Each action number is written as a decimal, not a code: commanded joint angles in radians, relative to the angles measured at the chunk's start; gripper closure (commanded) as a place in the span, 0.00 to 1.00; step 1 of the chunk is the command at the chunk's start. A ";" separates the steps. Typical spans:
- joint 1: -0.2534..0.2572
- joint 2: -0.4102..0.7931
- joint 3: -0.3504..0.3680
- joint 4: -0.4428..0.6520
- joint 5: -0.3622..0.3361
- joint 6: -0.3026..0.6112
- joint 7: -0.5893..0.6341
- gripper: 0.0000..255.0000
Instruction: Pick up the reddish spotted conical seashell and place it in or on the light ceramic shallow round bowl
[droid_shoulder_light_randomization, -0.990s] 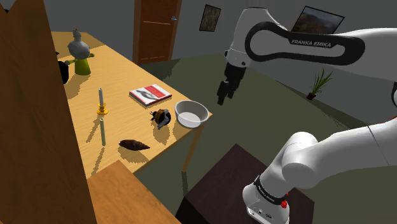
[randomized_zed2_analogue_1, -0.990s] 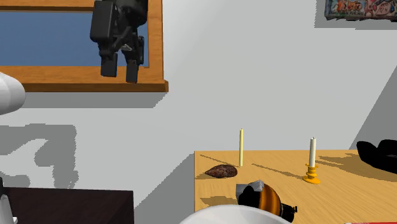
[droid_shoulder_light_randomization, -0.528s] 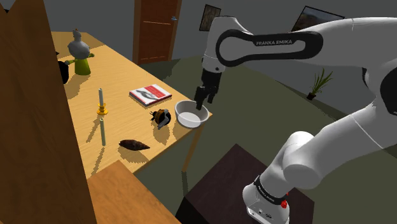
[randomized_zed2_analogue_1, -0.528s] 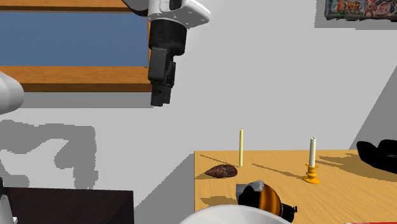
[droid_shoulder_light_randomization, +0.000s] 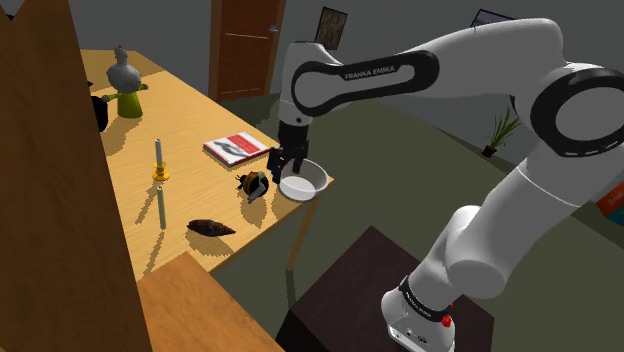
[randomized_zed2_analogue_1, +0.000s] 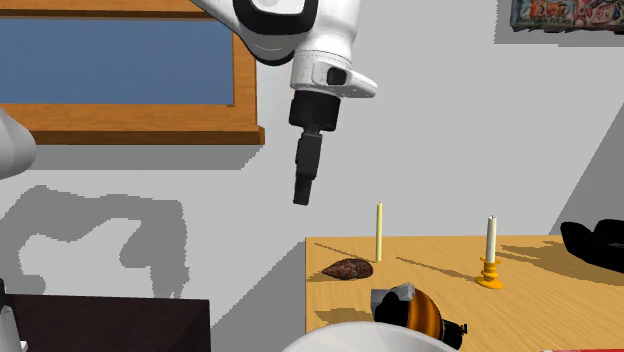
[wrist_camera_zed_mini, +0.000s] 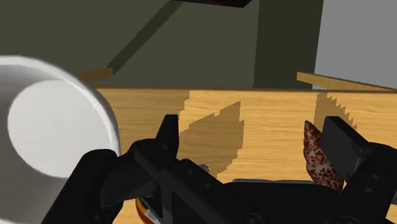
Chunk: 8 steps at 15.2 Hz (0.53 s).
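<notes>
The reddish spotted conical seashell (droid_shoulder_light_randomization: 211, 228) lies on the wooden table (droid_shoulder_light_randomization: 190, 120) near its front edge, also seen as seashell (randomized_zed2_analogue_1: 348, 268). The light shallow round bowl (droid_shoulder_light_randomization: 316, 180) stands empty at the table's corner. My gripper (droid_shoulder_light_randomization: 283, 161) hangs open above the table, just beside the bowl's rim and over a black and orange object (droid_shoulder_light_randomization: 254, 185). In the wrist view the bowl (wrist_camera_zed_mini: 108, 121) lies off one finger, and the seashell (wrist_camera_zed_mini: 316, 159) peeks from behind the other finger (wrist_camera_zed_mini: 347, 149). Nothing is held in the gripper (wrist_camera_zed_mini: 222, 175).
A candle in an orange holder (droid_shoulder_light_randomization: 159, 165) and a loose candle (droid_shoulder_light_randomization: 162, 207) stand between seashell and table middle. A book (droid_shoulder_light_randomization: 236, 148) lies behind the bowl, a figurine (droid_shoulder_light_randomization: 125, 84) further back. A tall wooden panel (droid_shoulder_light_randomization: 60, 190) borders the shoulder view's left.
The arm has swung toward the shoulder view's left and come down, from open air off the table to just over the bowl's edge. The objects on the table have not moved.
</notes>
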 joint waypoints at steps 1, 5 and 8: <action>0.010 0.077 0.010 0.054 0.013 0.015 0.008 0.00; 0.032 0.225 0.031 0.169 0.033 0.033 0.025 0.00; 0.048 0.337 0.045 0.269 0.044 0.036 0.038 0.00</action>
